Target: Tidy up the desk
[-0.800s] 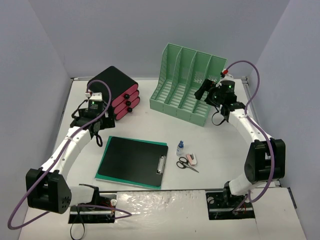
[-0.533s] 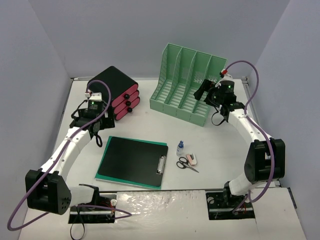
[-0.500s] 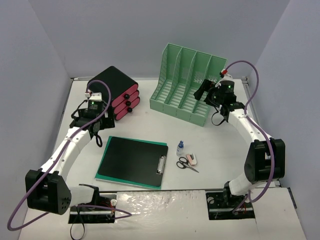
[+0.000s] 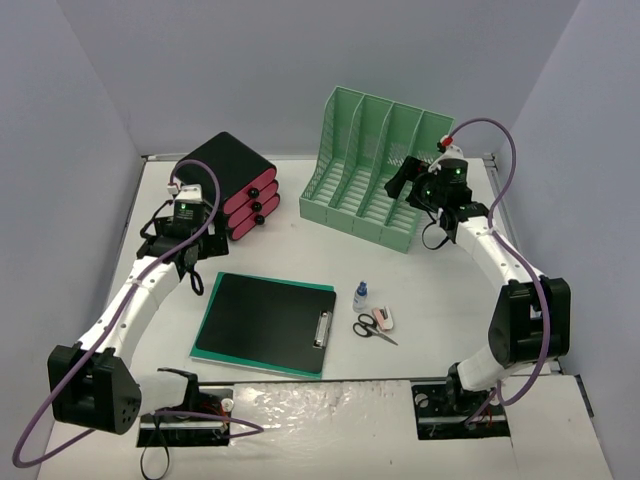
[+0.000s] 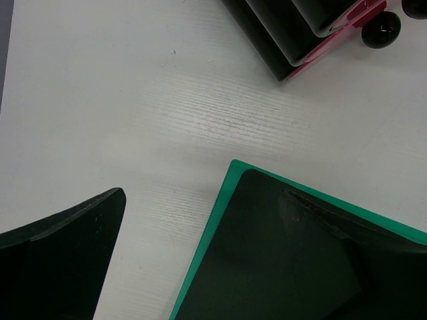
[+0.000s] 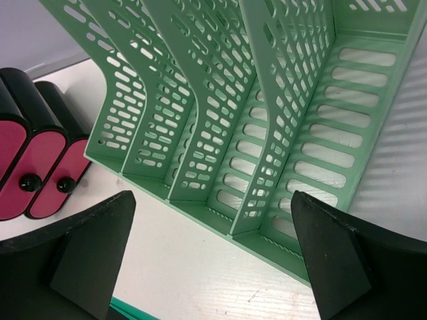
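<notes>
The white desk (image 4: 440, 300) carries a black clipboard (image 4: 268, 322) lying on a green folder (image 5: 223, 220), with a small bottle (image 4: 360, 295), a pink eraser (image 4: 384, 319) and black scissors (image 4: 373, 328) to its right. My left gripper (image 4: 166, 242) hovers open over the desk (image 5: 100, 100) at the folder's far left corner, holding nothing; in the left wrist view the left gripper (image 5: 203, 200) has that corner between its fingers. My right gripper (image 4: 402, 181) hangs open and empty just in front of the mint-green file rack (image 4: 375, 165). Seen from the right wrist, the right gripper (image 6: 212, 200) straddles the rack's (image 6: 267, 133) front edge.
A black unit with pink drawers (image 4: 232, 185) stands at the back left, close to my left gripper, and shows again as the drawers (image 6: 27, 160) in the right wrist view. Grey walls enclose the desk on three sides.
My right gripper has edged slightly back and left towards the file rack. The left arm has shifted only a little. Both grippers stay open.
</notes>
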Available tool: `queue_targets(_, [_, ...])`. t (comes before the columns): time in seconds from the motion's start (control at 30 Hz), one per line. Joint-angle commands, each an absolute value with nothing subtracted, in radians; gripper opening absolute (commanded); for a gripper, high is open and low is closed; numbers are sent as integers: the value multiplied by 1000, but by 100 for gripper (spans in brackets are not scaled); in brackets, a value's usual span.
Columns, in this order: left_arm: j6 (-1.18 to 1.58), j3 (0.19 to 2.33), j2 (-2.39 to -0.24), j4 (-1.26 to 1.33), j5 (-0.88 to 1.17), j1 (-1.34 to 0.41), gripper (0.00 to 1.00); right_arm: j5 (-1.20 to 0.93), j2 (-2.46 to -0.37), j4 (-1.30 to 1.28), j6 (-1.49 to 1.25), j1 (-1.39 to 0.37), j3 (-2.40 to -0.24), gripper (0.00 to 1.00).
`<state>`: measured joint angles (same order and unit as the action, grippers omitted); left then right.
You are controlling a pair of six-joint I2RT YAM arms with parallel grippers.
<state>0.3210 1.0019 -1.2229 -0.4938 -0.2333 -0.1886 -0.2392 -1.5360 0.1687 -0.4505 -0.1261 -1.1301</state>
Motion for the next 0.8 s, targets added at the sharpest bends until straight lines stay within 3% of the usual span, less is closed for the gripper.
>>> queue_targets(0.0, [310, 1023, -1194, -476, -246, -192, 97, -274, -1487, 235, -462, -131, -1203, 100])
queue_targets(0.77, [294, 1031, -1189, -474, -235, -192, 97, -235, -1556, 219, -445, -209, -1282, 100])
